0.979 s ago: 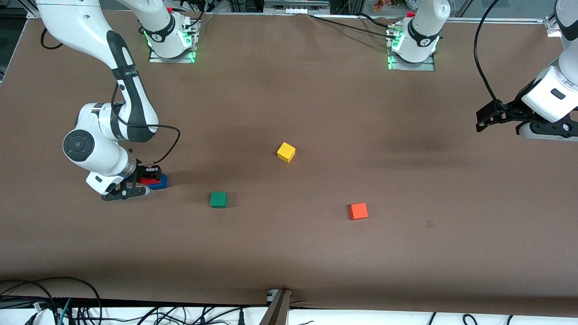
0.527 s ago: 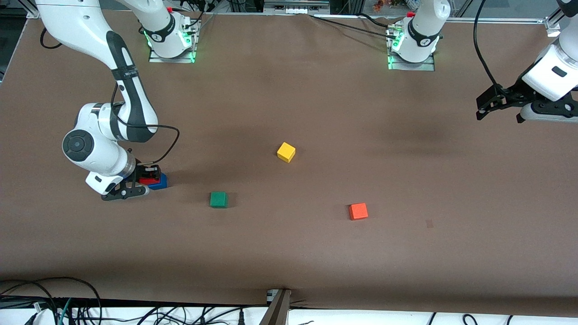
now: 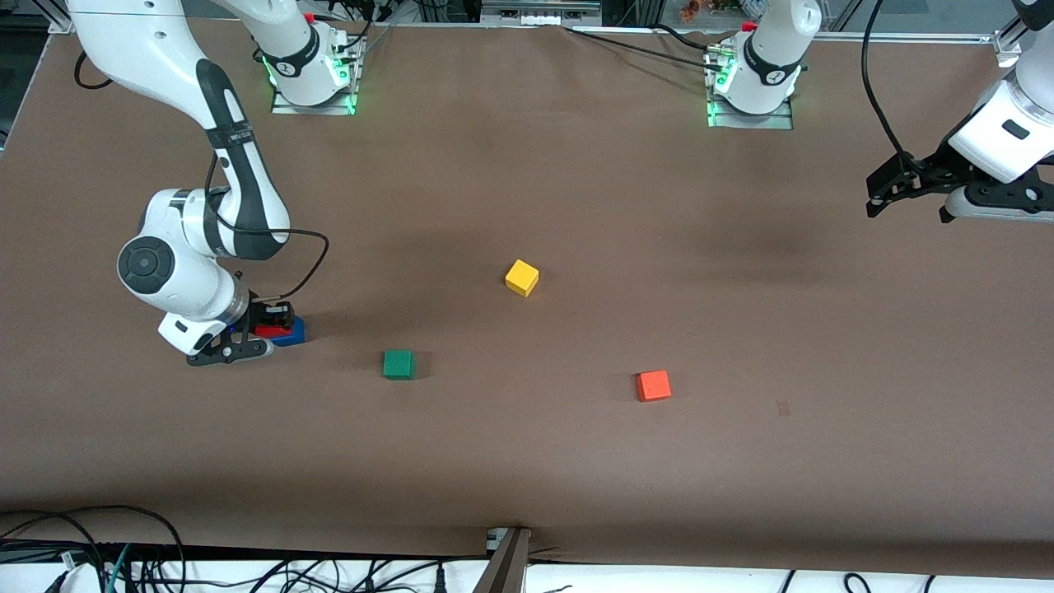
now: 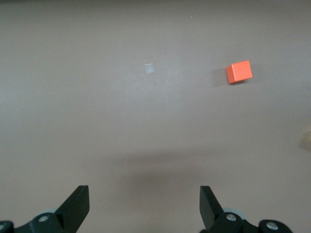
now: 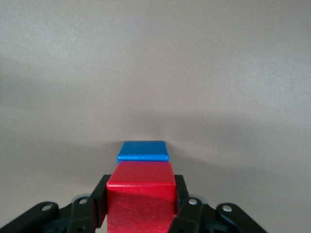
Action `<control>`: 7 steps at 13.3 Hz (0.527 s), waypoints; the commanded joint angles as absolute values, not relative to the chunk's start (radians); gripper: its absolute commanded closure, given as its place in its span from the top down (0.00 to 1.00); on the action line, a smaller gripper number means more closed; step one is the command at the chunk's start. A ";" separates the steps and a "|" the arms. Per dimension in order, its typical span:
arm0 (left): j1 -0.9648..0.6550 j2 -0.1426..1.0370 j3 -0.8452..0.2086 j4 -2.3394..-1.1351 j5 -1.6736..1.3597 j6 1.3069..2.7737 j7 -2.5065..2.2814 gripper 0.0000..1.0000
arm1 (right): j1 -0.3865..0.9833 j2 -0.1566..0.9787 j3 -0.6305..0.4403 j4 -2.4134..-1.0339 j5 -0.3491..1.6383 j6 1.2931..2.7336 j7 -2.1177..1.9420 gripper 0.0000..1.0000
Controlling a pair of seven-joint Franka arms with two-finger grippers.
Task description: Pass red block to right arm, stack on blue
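Note:
My right gripper [image 3: 265,328] is shut on the red block [image 3: 266,330], low at the right arm's end of the table. The wrist view shows the block [image 5: 141,194] clamped between both black fingers [image 5: 100,200]. The blue cube [image 3: 291,333] lies directly under it, and its top face [image 5: 143,151] pokes out past the red block's edge. I cannot tell whether the two cubes touch. My left gripper [image 3: 877,198] hangs open and empty in the air over the left arm's end of the table, with its fingertips [image 4: 80,194] spread wide above bare tabletop.
A yellow cube [image 3: 521,277] sits mid-table. A green cube [image 3: 398,364] lies nearer the front camera, between it and the blue cube. An orange-red cube [image 3: 653,385], [image 4: 238,72] lies toward the left arm's end. Cables run along the table's front edge.
The left gripper has drawn a little toward the robots' bases, still open. The right gripper has hardly shifted and keeps the red block over the blue cube.

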State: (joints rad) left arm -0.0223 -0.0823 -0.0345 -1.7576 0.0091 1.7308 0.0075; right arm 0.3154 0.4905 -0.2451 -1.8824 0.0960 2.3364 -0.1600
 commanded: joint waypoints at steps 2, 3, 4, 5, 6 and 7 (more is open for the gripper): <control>0.008 -0.100 -0.081 -1.764 0.041 1.735 -0.005 1.00 | 0.314 0.482 -0.245 -1.901 0.081 2.355 -0.166 0.36; 0.009 -0.100 -0.081 -1.764 0.041 1.733 -0.005 1.00 | 0.314 0.482 -0.244 -1.901 0.081 2.358 -0.166 0.36; 0.008 -0.100 -0.081 -1.763 0.041 1.726 -0.005 1.00 | 0.316 0.482 -0.244 -1.901 0.081 2.358 -0.166 0.36; 0.006 -0.100 -0.083 -1.760 0.041 1.715 -0.005 1.00 | 0.316 0.483 -0.245 -1.901 0.081 2.364 -0.166 0.36; 0.009 -0.100 -0.083 -1.759 0.041 1.715 -0.005 1.00 | 0.316 0.486 -0.244 -1.901 0.081 2.370 -0.166 0.36; 0.009 -0.095 -0.083 -1.758 0.041 1.715 -0.003 1.00 | 0.318 0.491 -0.244 -1.901 0.081 2.378 -0.164 0.36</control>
State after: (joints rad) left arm -0.0027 -0.0839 -0.0685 -1.7576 0.0091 1.7276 0.0072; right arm 0.3157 0.4912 -0.2451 -1.8840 0.0960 2.3479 -0.1601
